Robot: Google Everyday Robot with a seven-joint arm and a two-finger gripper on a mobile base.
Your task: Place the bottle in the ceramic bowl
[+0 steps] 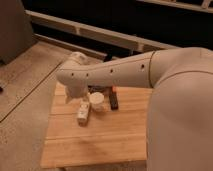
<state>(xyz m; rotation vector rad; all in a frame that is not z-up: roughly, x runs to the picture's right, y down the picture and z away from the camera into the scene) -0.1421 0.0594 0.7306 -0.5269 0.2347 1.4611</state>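
I am watching the big white arm (115, 75) reaching across from the right side of the frame to the middle left. It is bending down over the wooden counter (100, 140). The gripper (80, 102) is hanging under the bend, pointing down at the counter, left of the middle of the frame. I cannot tell if it is open or closed.

The bottle (82, 115) is lying on the counter below the gripper. It is pale and stubby, and its long side is running up and down in the frame. I cannot tell if the gripper is touching it.

The white bowl (98, 101) is sitting just to the right of the bottle, a bit higher in the frame. A black block (114, 102) is lying just right of the bowl.

So I am thinking the bottle needs only a short lift and a little trip to the right to land in the bowl.
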